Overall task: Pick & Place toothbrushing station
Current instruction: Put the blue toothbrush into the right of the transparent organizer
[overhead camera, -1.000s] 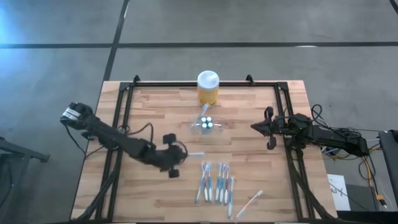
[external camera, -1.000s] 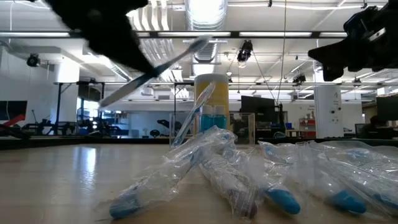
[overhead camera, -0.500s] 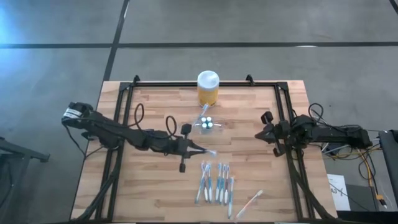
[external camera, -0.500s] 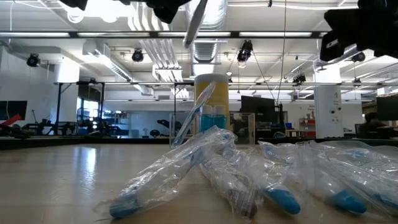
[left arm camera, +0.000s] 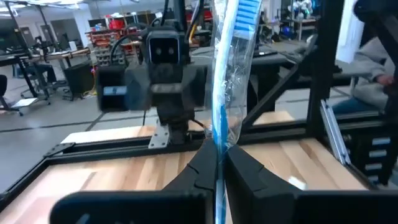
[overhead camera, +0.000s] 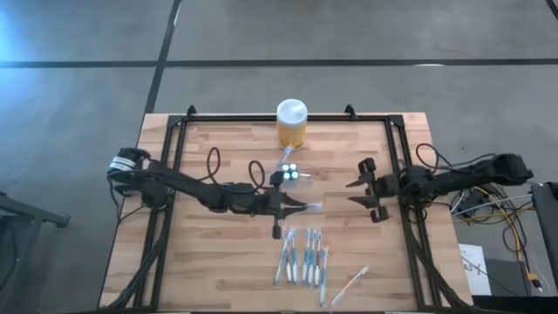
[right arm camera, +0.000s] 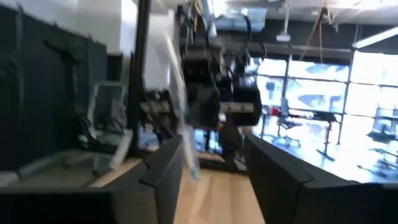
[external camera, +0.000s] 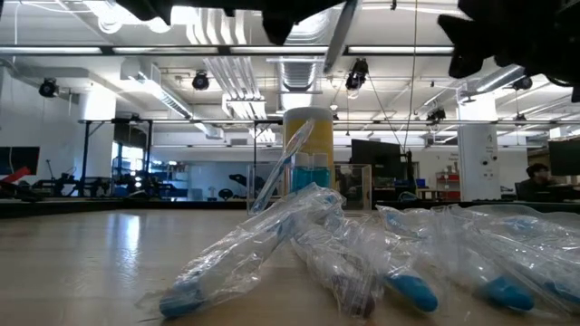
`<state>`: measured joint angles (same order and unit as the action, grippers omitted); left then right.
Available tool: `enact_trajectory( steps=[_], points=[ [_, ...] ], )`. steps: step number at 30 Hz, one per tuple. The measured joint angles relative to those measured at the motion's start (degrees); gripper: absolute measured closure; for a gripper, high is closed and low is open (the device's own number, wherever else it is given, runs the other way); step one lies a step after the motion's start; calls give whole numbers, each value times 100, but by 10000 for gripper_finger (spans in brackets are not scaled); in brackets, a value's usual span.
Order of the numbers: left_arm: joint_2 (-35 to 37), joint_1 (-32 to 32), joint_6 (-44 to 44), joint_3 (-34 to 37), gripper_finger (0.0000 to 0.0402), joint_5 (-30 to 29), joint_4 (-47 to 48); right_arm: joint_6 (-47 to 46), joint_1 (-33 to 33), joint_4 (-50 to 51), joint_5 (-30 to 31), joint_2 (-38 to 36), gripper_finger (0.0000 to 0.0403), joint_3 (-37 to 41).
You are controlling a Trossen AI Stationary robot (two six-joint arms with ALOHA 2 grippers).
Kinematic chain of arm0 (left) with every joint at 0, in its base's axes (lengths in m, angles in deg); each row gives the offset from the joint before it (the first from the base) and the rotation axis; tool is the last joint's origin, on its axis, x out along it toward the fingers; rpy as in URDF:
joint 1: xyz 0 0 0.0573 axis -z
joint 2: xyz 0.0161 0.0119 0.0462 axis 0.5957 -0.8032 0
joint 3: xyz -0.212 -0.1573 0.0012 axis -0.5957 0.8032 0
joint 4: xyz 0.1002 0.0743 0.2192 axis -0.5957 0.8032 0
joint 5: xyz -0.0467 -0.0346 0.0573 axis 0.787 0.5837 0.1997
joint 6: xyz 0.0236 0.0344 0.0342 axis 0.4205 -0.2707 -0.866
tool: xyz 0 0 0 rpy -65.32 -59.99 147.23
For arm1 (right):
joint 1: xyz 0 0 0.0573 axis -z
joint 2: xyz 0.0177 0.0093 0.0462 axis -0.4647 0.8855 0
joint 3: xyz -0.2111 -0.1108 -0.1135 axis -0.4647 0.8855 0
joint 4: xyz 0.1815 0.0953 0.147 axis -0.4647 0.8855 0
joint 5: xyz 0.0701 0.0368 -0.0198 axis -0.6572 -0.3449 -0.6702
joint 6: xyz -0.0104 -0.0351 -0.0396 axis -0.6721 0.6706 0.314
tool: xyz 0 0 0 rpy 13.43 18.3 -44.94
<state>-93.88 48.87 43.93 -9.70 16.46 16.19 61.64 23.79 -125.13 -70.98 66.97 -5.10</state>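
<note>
The toothbrushing station [overhead camera: 291, 174], a small clear holder with a toothbrush standing in it, sits on the table in front of a yellow jar [overhead camera: 291, 123] with a white lid. My left gripper [overhead camera: 292, 206] hovers near mid-table, shut on a wrapped blue toothbrush [left arm camera: 227, 74] that stands steeply upright. My right gripper [overhead camera: 352, 193] faces it from the right, open, a short gap from the brush. In the right wrist view its fingers [right arm camera: 163, 167] stand apart with nothing between them. My left gripper pinches the wrapped toothbrush's handle [left arm camera: 218, 135] between its two fingertips. The fingers come level from the table's left and cross the brush. The brush stands up from them, head end [left arm camera: 246, 14] uppermost, lifted clear of the table, its clear wrapper loose around it.
Several wrapped toothbrushes [overhead camera: 302, 256] lie side by side near the table's front edge, and one more [overhead camera: 352, 281] lies to their right. Black frame rails [overhead camera: 174, 157] run along the table's left, right and far sides.
My left gripper has carried the wrapped toothbrush toward the table's right and turned it steeply upright. My right gripper has moved a little toward the table's front and has opened.
</note>
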Motion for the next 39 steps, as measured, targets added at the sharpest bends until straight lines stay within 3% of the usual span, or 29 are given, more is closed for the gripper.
enact_trajectory(
  steps=[12,23,31,39],
  points=[
    [-729,-251,30,-863,388,22,272,35,0,-16,-21,1609,178,-923],
    [-1006,-361,91,-1042,388,46,428,-149,0,-28,-439,2062,180,-1326],
    [-1002,-372,119,-1038,388,48,443,-240,0,-68,-458,2122,221,-1328],
    [-1002,-399,135,-1036,388,46,472,-221,0,-75,-462,2128,326,-1328]
  ],
)
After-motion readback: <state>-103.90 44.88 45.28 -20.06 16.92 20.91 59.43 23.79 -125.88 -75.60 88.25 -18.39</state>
